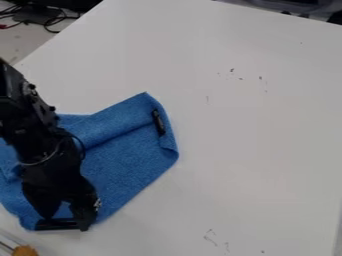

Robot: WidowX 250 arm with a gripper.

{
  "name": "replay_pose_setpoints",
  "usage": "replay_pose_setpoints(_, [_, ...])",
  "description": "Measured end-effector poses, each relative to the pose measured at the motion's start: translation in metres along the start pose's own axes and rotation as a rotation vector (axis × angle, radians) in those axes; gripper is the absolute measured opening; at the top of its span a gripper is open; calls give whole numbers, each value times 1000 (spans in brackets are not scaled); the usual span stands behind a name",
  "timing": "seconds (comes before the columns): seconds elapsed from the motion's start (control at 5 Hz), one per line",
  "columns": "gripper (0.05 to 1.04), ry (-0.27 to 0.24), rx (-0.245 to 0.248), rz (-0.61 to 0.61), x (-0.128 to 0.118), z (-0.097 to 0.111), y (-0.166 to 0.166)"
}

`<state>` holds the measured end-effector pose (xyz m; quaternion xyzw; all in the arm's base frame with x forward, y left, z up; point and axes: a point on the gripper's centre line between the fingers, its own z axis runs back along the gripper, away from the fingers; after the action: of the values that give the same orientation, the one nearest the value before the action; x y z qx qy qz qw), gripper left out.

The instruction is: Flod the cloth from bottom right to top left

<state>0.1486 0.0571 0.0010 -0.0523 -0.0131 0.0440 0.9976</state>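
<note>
Nearest the camera, in the bottom left corner, sits a small orange-brown object (25, 250), cut off by the edge of the view and too little shown to name; just above it, on a white table (247, 145), lies a blue cloth (127, 167), filling much of the lower left, its left side running out of view; a raised, folded band slants across its upper part towards a corner at the upper right, and a small black tag (158, 122) sits near its right edge; a black robot arm (41, 137) enters from the left and crosses over the cloth; its black gripper (63, 222) points down at the cloth's bottom edge, though whether it is open, closed or pinching fabric cannot be told; small dark marks dot the table; dark cables (50, 20) lie beyond it at the upper left.
</note>
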Motion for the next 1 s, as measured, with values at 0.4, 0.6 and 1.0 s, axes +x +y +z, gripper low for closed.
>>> replay_pose_setpoints(0.4, [493,-35,23,28,3,-2,3])
replay_pose_setpoints(0.6, [328,-61,31,42,5,-4,3])
replay_pose_setpoints(1.0, [96,62,22,-34,11,5,1])
